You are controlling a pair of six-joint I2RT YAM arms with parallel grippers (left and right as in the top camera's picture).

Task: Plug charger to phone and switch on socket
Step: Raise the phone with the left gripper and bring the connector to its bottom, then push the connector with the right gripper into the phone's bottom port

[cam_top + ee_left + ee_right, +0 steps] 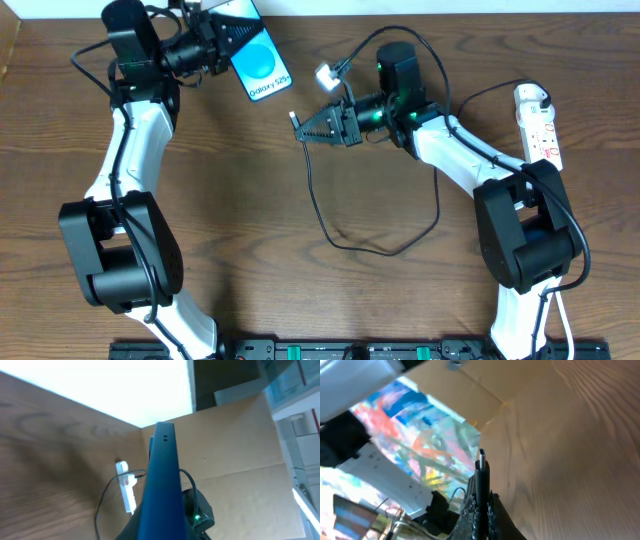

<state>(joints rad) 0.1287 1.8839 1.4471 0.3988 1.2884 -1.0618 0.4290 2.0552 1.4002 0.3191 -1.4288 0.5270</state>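
Observation:
The phone [262, 62], with a blue screen and "Galaxy S25" text, is held off the table at the far left with my left gripper [230, 40] shut on its upper end. In the left wrist view the phone [160, 485] shows edge-on, its end ports facing away. My right gripper [305, 128] is shut on the charger's small plug tip [481, 465], which points toward the phone with a gap between them. The thin black charger cable [318, 215] loops over the table below it. The white socket [540, 125] lies at the far right, also seen far off as the socket [126, 491].
A small white camera on a cable [325, 75] sits just behind the right gripper. The right arm's body [450, 140] lies between the gripper and the socket. A cardboard sheet [235, 445] stands beyond the table's right edge.

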